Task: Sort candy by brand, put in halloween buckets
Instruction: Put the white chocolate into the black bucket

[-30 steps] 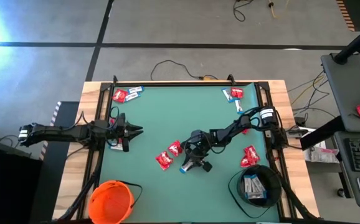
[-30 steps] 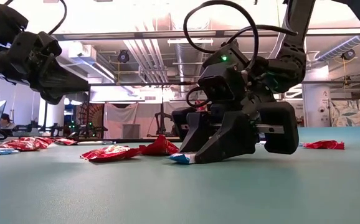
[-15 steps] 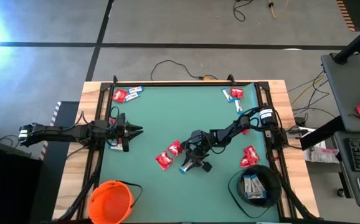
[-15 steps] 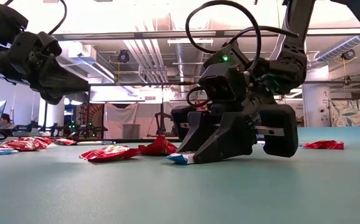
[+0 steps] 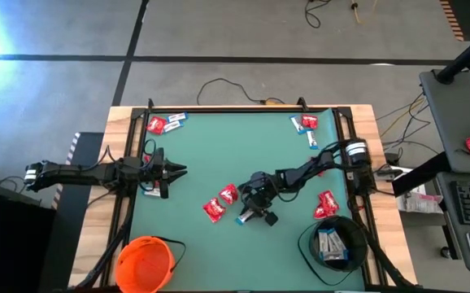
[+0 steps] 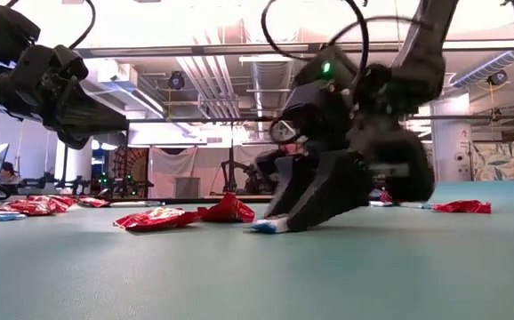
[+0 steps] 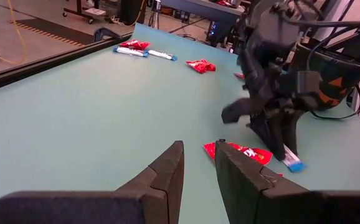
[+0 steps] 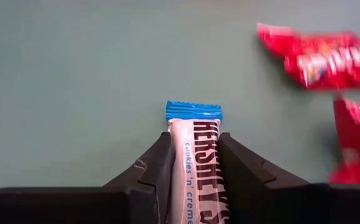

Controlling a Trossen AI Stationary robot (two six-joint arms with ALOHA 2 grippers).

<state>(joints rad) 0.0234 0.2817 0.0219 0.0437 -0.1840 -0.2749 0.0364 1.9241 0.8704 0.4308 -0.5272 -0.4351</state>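
Tilted and raised since a second ago, the right gripper (image 8: 192, 163) is clamped on a blue-and-white candy bar (image 8: 195, 162); the left gripper (image 5: 172, 171), nearly closed, is held empty.

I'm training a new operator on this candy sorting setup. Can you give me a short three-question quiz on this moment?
1. True or false: the right pincer is shut on a blue-and-white bar.
2. Which bucket already holds candy: A) orange bucket B) black bucket
3. Fill in: the two red candies nearest the right pincer lie on the green ____.

Key: 1 true; 2 B; 3 mat.
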